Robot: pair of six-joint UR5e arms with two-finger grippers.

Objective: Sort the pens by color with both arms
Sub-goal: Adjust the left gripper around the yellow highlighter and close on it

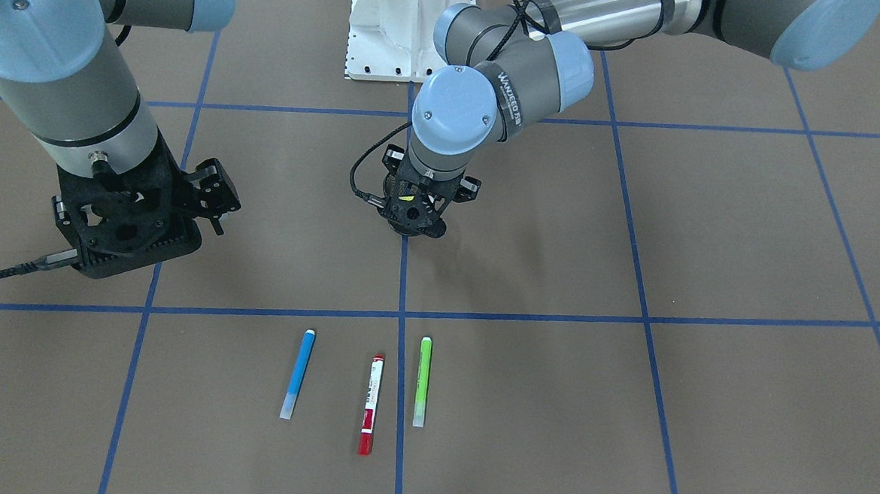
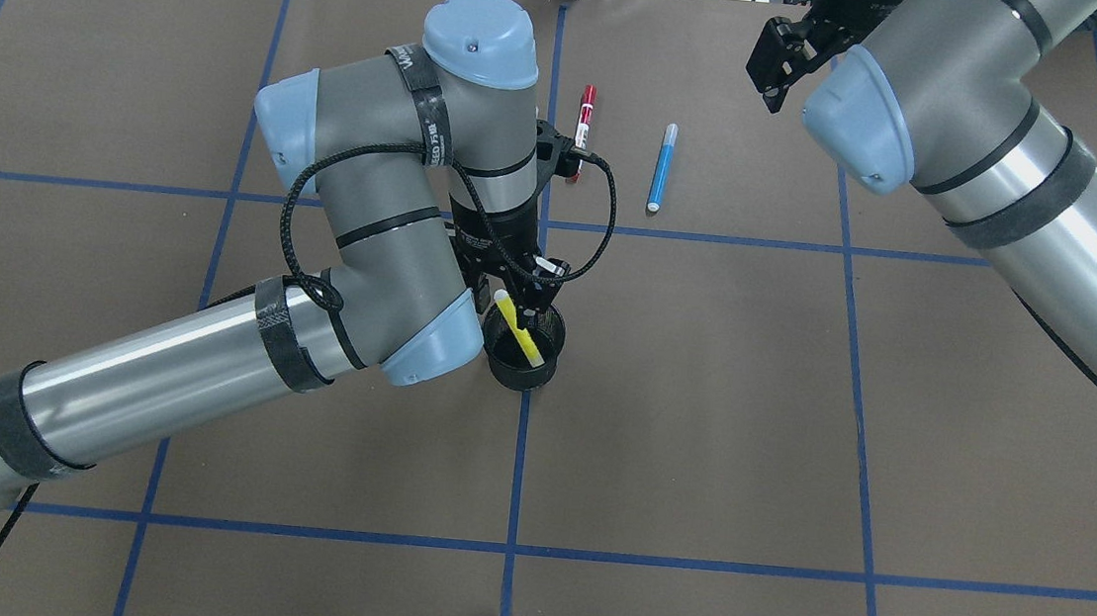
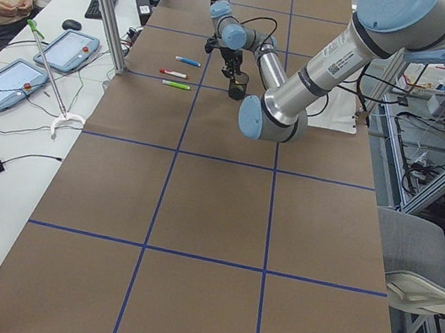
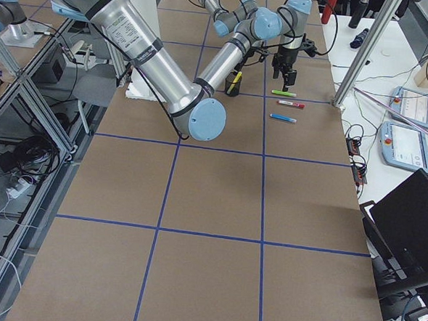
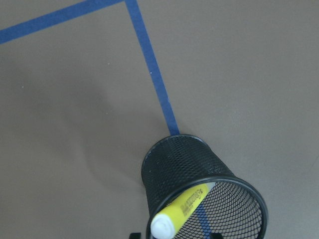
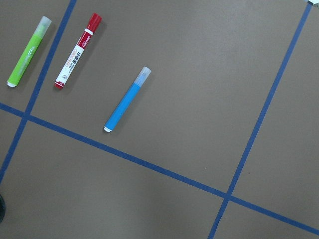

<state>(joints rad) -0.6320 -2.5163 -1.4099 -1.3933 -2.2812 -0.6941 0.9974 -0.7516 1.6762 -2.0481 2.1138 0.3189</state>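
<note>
**Left gripper** (image 2: 520, 298): I hang directly over the black mesh cup (image 5: 179, 164). My wrist view shows two dark fingertips at the bottom edge, one on each side of the yellow pen's pale end and clear of it. The fingers are apart and grip nothing.

**Yellow pen** (image 5: 185, 203): it is inside the cup, leaning, with its pale end against the rim nearest me.

**Right gripper** (image 1: 213, 190): I am raised above the table (image 1: 749, 241), and nothing shows between my fingers. They stand fully open.

**Pens on the table:**
- The blue pen (image 6: 125, 102), the white pen with red ends (image 6: 76, 54) and the green pen (image 6: 27, 54) lie side by side, roughly parallel and apart from one another.
- A blue tape line (image 1: 399, 395) runs between the green pen and the red-ended one.

**View differences:**
- The overhead view shows the cup's mouth and the yellow pen, but my left arm covers the green pen and part of the red-ended one.
- The front-facing view shows all three loose pens in full. The cup is hidden under my left gripper there, with only a sliver of yellow showing.
- My right wrist view takes in the three loose pens but none of my fingers.

**Edges and room:**
- The loose pens lie in the squares on the operators' side, across a tape line from the cup.
- Bare brown surface spreads wide to either side of them.
- My right gripper is well apart from the blue pen.
- The white pedestal base (image 1: 406, 27) stands at the robot's edge.
</note>
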